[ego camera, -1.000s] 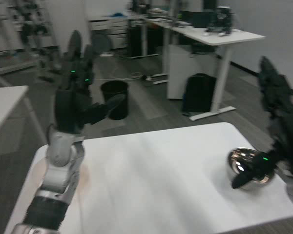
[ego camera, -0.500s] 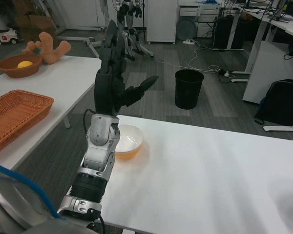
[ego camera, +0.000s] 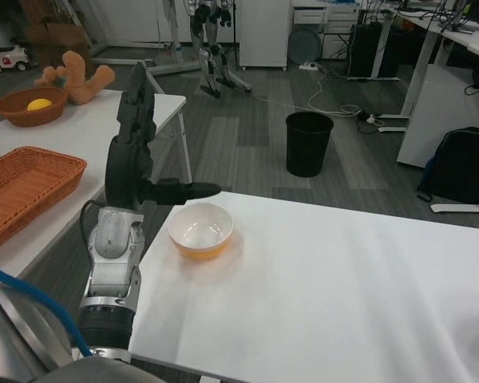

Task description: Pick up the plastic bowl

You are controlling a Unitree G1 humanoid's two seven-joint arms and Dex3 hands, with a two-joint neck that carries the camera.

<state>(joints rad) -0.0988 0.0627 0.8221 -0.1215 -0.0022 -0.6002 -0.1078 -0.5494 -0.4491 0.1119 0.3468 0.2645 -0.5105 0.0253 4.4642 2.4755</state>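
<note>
Fingers [ego camera: 136,104] of the black left hand [ego camera: 132,163] stand close together and upright, thumb jutting toward 3 o'clock, holding nothing. Just beside it at 4 o'clock, the round orange-and-white plastic bowl [ego camera: 200,230] sits on the white bench [ego camera: 327,295].

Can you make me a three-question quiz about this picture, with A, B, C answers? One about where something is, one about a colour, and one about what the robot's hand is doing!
1. Where is the plastic bowl?
A. on the floor
B. on the white table
C. inside the wicker basket

2. What colour is the bin?
A. black
B. red
C. white

3. What is the left hand doing?
A. holding the bowl
B. raised, open, holding nothing
C. lying flat on the table

Answers: 1 B, the bowl sits near the table's left end. 2 A, it is dark all over. 3 B, it stands upright beside the bowl, fingers together.
</note>
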